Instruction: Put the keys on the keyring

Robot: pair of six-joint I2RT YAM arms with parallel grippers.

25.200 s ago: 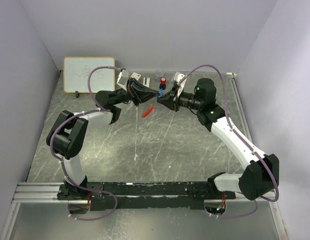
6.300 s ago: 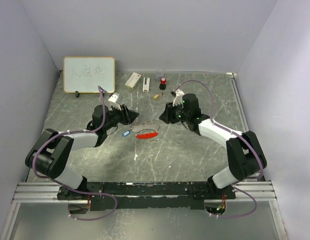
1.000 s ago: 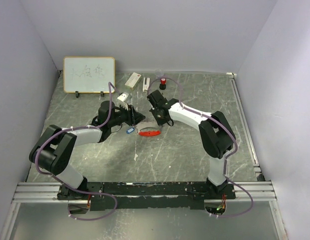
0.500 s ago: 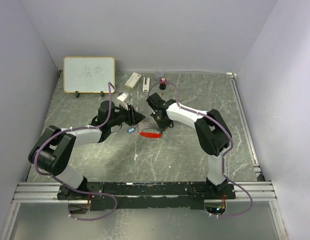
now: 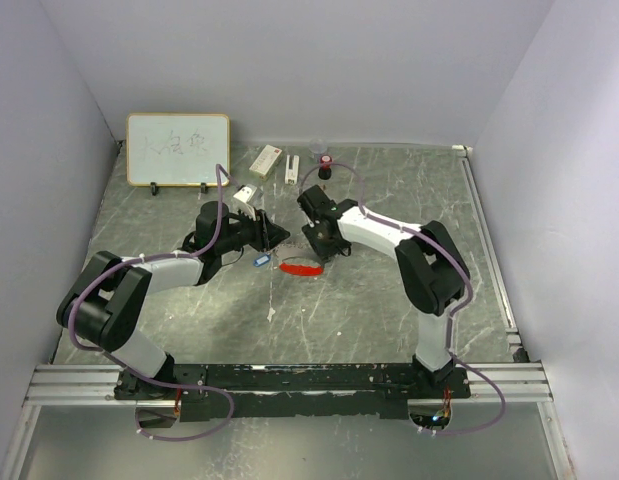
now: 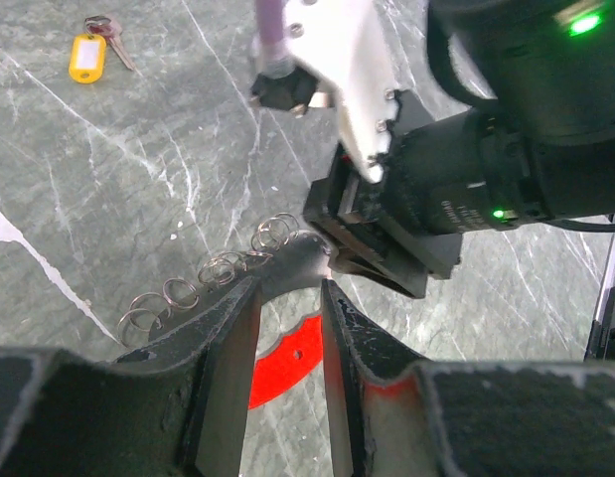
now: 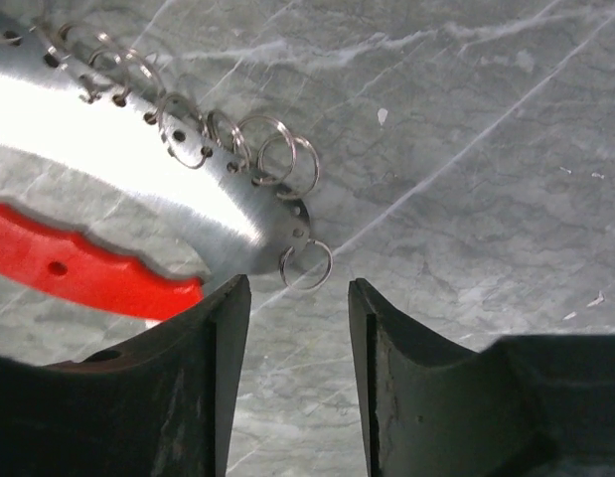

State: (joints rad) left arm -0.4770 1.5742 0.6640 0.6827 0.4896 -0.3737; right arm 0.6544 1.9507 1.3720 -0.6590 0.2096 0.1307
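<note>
At the upper left of the overhead view a small whiteboard (image 5: 177, 150) stands at the back of the grey-green marbled desk (image 5: 389, 300). Right of it, toward the centre, the left hand (image 5: 276, 237) lies low over the desk with its fingers narrowly apart. Just below its tip the blue key (image 5: 259, 261) lies flat on the desk. Immediately right of that key is the keyring (image 5: 301, 268), its red handle pointing to the lower centre of the frame.

In the left wrist view a silvery end of the keyring arches across the fingertips. It lies on the desk beyond the open, empty fingers. A row of split rings (image 6: 208, 273) trails off to the lower left. The yellow-tagged key (image 6: 86, 58) lies alone at the upper left of that frame, well apart from the rings.

Further right in the overhead view, the right hand (image 5: 324, 250) points down just beside the keyring. In its own camera the fingers stand apart with bare desk between them. The keyring's shiny plate and last ring sit just above the gap, touching neither finger.

Along the back edge, a white box (image 5: 266, 160) and a red-and-black cylinder (image 5: 326, 165) stand well apart from both hands.
</note>
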